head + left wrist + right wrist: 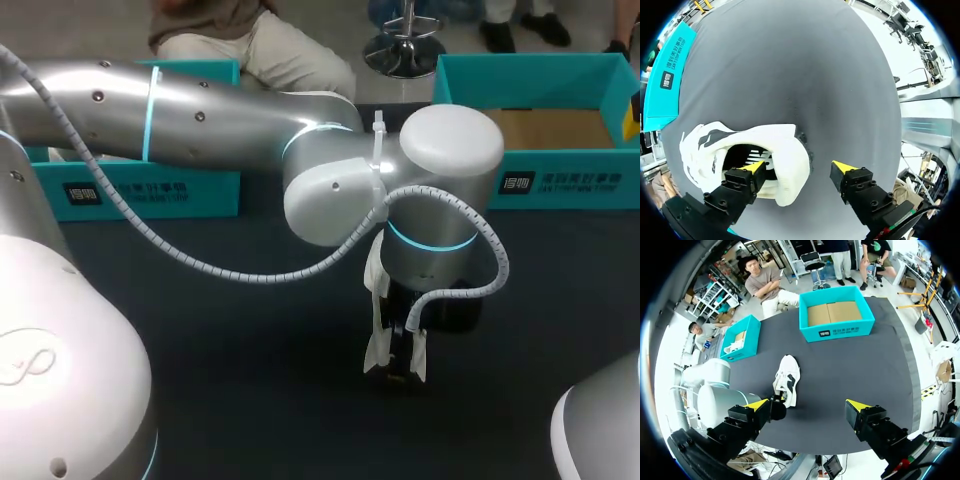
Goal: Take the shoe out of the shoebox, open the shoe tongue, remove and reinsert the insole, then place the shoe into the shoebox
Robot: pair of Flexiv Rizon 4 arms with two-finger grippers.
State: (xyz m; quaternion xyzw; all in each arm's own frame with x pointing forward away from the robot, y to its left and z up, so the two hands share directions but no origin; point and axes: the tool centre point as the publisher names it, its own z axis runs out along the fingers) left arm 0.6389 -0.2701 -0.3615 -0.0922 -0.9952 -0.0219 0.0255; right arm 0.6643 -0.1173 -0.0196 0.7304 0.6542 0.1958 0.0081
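A white shoe (705, 150) with black markings stands upright on the dark table, and from high up the shoe (786, 379) shows near the table's middle. My left gripper (799, 167) is down at the shoe's heel: one yellow-tipped finger (754, 167) is inside the shoe's opening, the other stands outside, apart from the heel. Its jaws are open. From above, the left gripper (398, 365) points straight down, with white bits of the shoe (377, 350) showing beside it. My right gripper (807, 405) hangs open high over the table, holding nothing. The teal shoebox (560, 185) stands at the back right.
A second teal box (140, 195) stands at the back left and holds another white shoe (735, 346). The right arm's casing (600, 430) sits at the near right corner. My left arm (200, 110) spans the table from the left.
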